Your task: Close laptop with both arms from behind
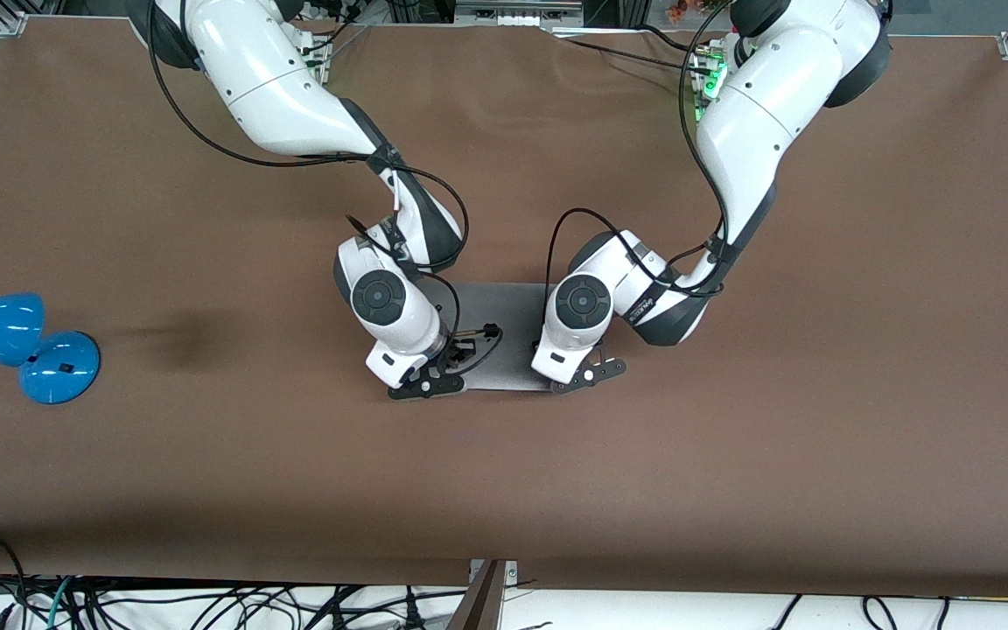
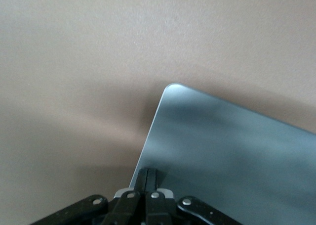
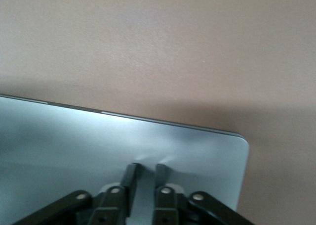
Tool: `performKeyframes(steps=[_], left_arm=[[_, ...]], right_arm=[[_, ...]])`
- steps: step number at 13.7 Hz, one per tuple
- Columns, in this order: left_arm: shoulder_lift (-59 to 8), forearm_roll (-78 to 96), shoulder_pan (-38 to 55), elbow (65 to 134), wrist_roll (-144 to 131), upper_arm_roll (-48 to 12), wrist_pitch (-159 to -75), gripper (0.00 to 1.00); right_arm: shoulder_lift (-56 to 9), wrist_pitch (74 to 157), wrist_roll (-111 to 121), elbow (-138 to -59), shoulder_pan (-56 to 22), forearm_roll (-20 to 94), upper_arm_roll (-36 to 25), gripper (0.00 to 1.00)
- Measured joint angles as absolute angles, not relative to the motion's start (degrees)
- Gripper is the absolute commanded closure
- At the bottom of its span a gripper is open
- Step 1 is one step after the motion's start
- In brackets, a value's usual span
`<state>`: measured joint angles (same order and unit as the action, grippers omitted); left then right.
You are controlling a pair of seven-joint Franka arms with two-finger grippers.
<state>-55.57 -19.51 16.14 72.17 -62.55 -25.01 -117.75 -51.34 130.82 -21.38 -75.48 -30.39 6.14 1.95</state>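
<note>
Risk, judged from this moment: both hands press on the lid near the edge that faces the front camera, so any uneven downward load could skid the laptop (image 1: 504,337) across the smooth brown counter (image 1: 731,455), or scuff the metal where the fingertips bear; a lift taken at an angle could drag the lid's edge. Left hand (image 1: 590,374), on the arm based at the view's right: fingers (image 2: 148,178) pinched together with no gap, grasping nothing, tips set on the lid just inside one corner. Right hand (image 1: 434,385): fingers (image 3: 129,178) parted by a narrow gap, nothing between them, tips on the lid close to the other corner. Laptop lies flat and closed at mid-counter, lid up, under and between the two wrists; the wrist views show only grey lid surface, with no keys or screen in sight. Task looks essentially done. Blue desk lamp (image 1: 23,346) lies well apart, toward the right arm's end of the counter.
</note>
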Motion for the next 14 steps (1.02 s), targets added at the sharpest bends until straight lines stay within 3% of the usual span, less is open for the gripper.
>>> performKeyframes(steps=[1,2,7,14], left_arm=[[-55.41,-19.51,16.11,71.64,-62.55,-24.94,-117.72,0.0],[-55.0,-19.51,16.05,71.15,-62.55,-24.91,-117.13,0.0],[-48.21,-19.52,15.7,70.63,-61.11,-25.34,-109.45,0.0],[-34.26,-17.45,14.12,79.15,-58.31,-25.93,-108.42,0.0]], right_arm=[[-51.08,129.18,-21.38,-74.85,-30.06,6.14,1.93,0.57],[-50.51,127.07,-21.38,-74.17,-29.75,6.14,1.93,0.44],[-45.0,115.47,-21.38,-71.11,-27.59,6.15,1.93,0.38],[-34.93,98.61,-21.38,-70.48,-22.07,6.15,1.95,0.01]])
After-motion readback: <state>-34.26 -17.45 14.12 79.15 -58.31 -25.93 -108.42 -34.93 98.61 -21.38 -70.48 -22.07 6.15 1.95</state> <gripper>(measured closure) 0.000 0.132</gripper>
